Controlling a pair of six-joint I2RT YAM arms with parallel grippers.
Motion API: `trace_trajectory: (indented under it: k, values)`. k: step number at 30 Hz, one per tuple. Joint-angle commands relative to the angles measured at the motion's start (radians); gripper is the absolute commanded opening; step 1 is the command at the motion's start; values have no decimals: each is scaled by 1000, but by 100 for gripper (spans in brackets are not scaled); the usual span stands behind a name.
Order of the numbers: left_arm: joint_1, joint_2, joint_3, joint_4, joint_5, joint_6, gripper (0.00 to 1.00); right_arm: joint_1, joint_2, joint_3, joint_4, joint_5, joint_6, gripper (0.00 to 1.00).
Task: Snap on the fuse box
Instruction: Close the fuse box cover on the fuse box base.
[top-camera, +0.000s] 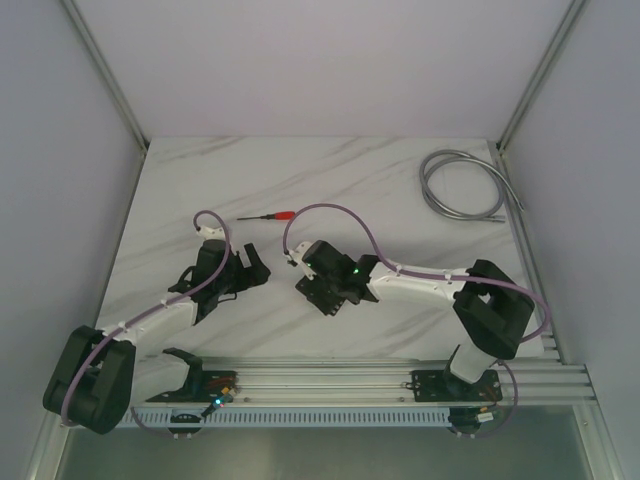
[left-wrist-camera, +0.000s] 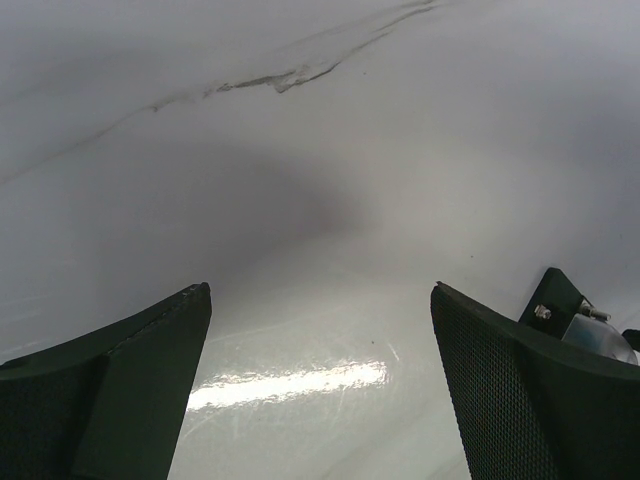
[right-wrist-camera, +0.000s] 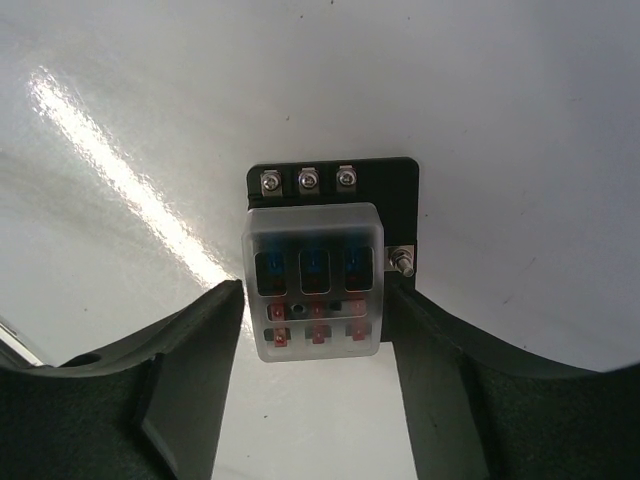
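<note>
Left gripper hangs over the white table, jaws spread wide, nothing between them. On my right wrist camera the fuse box lies flat with its clear lid on top, flanked closely by the right gripper fingers. Squeezing or just beside it, I can't tell.

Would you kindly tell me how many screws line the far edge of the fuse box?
3 screws, in a row on the fuse box beyond its clear lid: left, middle, right. A stud sits at its side; others may be hidden.
</note>
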Motion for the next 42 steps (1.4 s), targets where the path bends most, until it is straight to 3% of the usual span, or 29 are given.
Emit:
trace_trajectory:
  k: [1,3,9,16,26,34,42]
  values:
    - [7,3,-6,21,28,-7,100,7,3,8,13,-8,18,69]
    - [7,3,-6,23,40,-7,100,7,-11,7,14,2,35,74]
    - [4,-2,-18,69,151,-22,99,-26,-91,-20,15,14,133,77]
    - [-36,-16,-6,88,234,-48,92,-85,-176,-97,86,-76,219,69]
    - [-93,-14,4,95,246,-71,92,-92,-34,-65,112,-106,231,53]
    - [-156,39,30,123,258,-84,86,-92,-15,-31,79,-88,234,53]
    - [-252,111,91,139,253,-90,77,-112,-208,-117,76,-18,365,53]
